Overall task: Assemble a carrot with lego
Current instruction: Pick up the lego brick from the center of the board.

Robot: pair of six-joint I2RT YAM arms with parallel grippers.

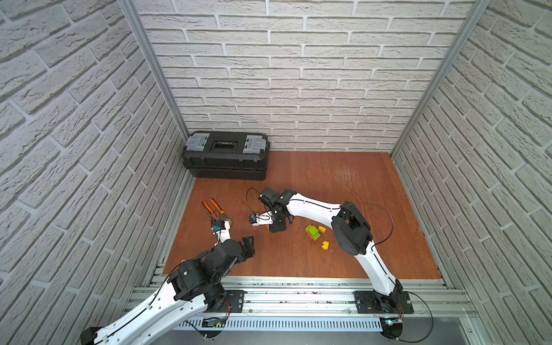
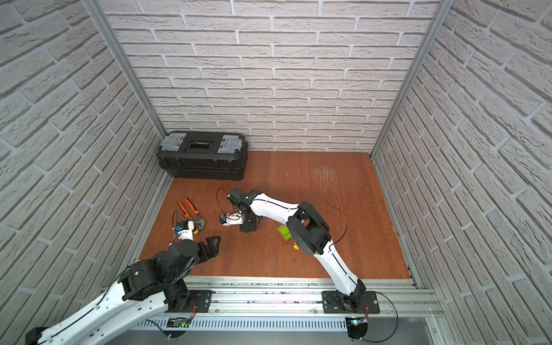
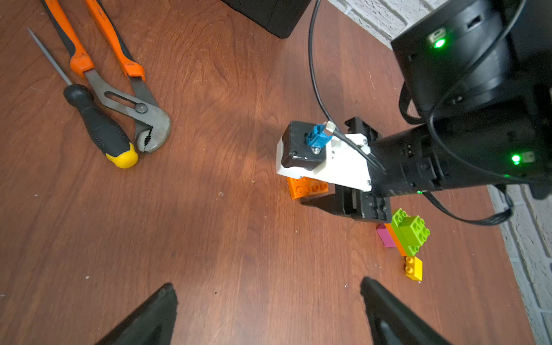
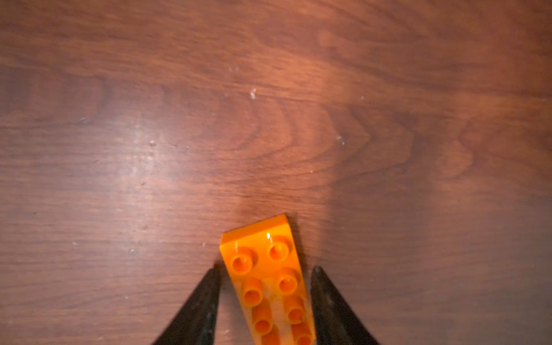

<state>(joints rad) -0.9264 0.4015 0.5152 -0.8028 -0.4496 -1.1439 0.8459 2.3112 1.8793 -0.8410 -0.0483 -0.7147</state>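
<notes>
An orange lego brick [image 4: 268, 277] lies studs up on the wooden table [image 1: 343, 185], skewed between the fingers of my right gripper [image 4: 265, 268]. The jaws stand close on either side, and a sliver of table shows beside one finger [image 4: 206, 295]. In both top views that gripper [image 1: 276, 228] points straight down at mid-table. To its right sits the partial carrot [image 1: 312, 232] [image 3: 406, 233], a clump of lime green, orange and pink bricks. Two small yellow bricks [image 1: 322, 229] [image 1: 325, 245] lie beside it. My left gripper [image 3: 266, 282] [image 1: 248, 242] hovers open and empty over bare wood.
Orange-handled pliers [image 3: 119, 74] and a black screwdriver with a yellow cap [image 3: 101, 131] lie at the left, near my left wrist. A black toolbox [image 1: 226, 155] stands in the back left corner. Brick-pattern walls close in three sides.
</notes>
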